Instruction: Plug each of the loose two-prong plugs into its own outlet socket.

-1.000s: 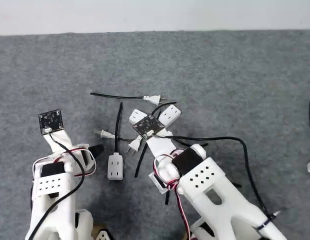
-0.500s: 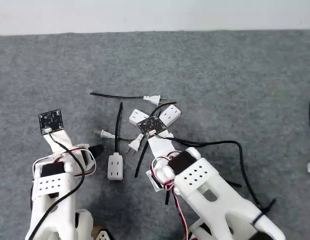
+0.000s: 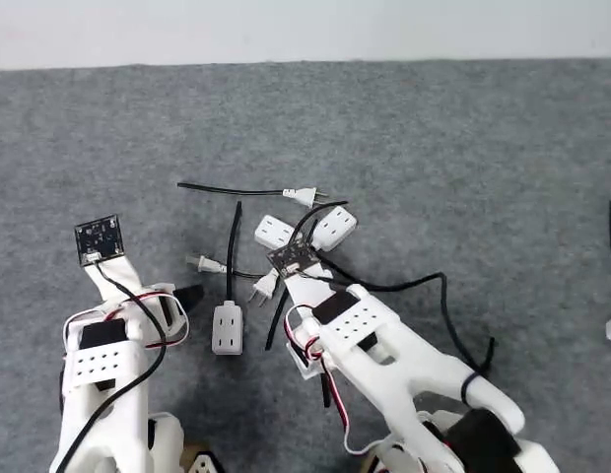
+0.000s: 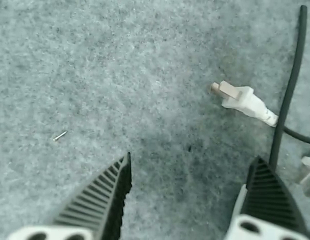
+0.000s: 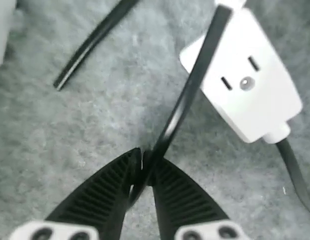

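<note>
Two-prong plugs, three in all, are laid loose on the grey desk (image 3: 503, 148), gathered about its middle and toward the near edge. The far plug (image 3: 304, 194) is set closest to the far edge, with its black cord trailed off toward the left edge. The left plug (image 3: 201, 263) and the middle plug (image 3: 265, 286) are found nearer the near edge, close together but apart. The left outlet socket (image 3: 274, 232) and the right outlet socket (image 3: 334, 228) are placed side by side between the far plug and the middle plug. The near outlet socket (image 3: 226, 328) is laid closest to the near edge. Every plug is left out of the sockets.

The right gripper (image 5: 143, 159) is closed tight on a thin black cord (image 5: 190, 90), which is pinched between the fingertips low over the desk. That cord is passed across the edge of an outlet socket face (image 5: 245, 85) with its slots turned up; it is neither of the paired sockets.

The left gripper (image 4: 192, 160) is held wide open with nothing between its fingers, above bare desk. The left plug is seen a little beyond its fingertips.
</note>
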